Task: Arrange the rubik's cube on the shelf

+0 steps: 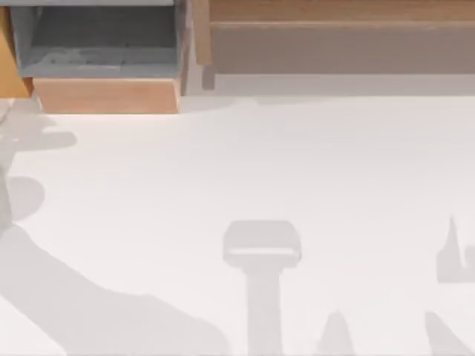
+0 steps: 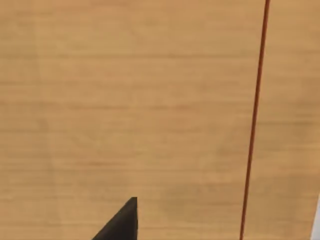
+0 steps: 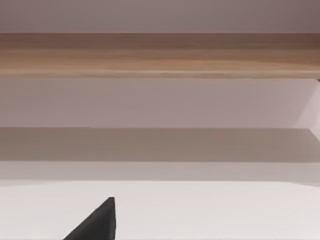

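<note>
Shelf ahead of the right fingers, across bare counter. Left fingers close against wood panel. Spread on either side: cannot tell. Cube's whereabouts: cannot tell.

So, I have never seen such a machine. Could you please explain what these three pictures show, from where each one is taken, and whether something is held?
This is a simulated robot with two arms at a white table. The top view looks down from above: at the far edge stand a long wooden shelf and, to its left, a smaller grey-lined box. The grey shapes on the table are shadows. The other two pictures come from cameras on the wrists. The left wrist view faces a wooden surface, with one dark fingertip at the edge. The right wrist view faces the shelf across the table, again with a dark fingertip. I can see nothing held.
</note>
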Controlling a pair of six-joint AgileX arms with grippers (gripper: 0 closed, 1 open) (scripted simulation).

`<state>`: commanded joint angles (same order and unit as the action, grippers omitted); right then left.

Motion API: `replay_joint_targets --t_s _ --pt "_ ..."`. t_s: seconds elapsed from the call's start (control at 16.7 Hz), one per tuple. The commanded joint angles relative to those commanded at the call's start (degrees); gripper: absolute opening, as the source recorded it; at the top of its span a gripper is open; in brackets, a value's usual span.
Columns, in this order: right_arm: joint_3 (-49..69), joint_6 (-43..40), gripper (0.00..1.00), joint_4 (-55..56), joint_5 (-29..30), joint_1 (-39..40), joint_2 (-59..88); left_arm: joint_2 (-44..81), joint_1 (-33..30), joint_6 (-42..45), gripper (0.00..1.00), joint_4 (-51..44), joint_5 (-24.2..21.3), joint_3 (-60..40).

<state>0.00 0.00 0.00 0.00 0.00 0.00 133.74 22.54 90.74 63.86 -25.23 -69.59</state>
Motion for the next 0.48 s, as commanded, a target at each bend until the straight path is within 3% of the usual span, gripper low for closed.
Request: replay_joint_targets --t_s 0.48 --pt "0.0 0.0 1.00 0.0 0.0 0.0 0.0 0.0 0.0 0.0 0.10 0.0 0.0 0.0"
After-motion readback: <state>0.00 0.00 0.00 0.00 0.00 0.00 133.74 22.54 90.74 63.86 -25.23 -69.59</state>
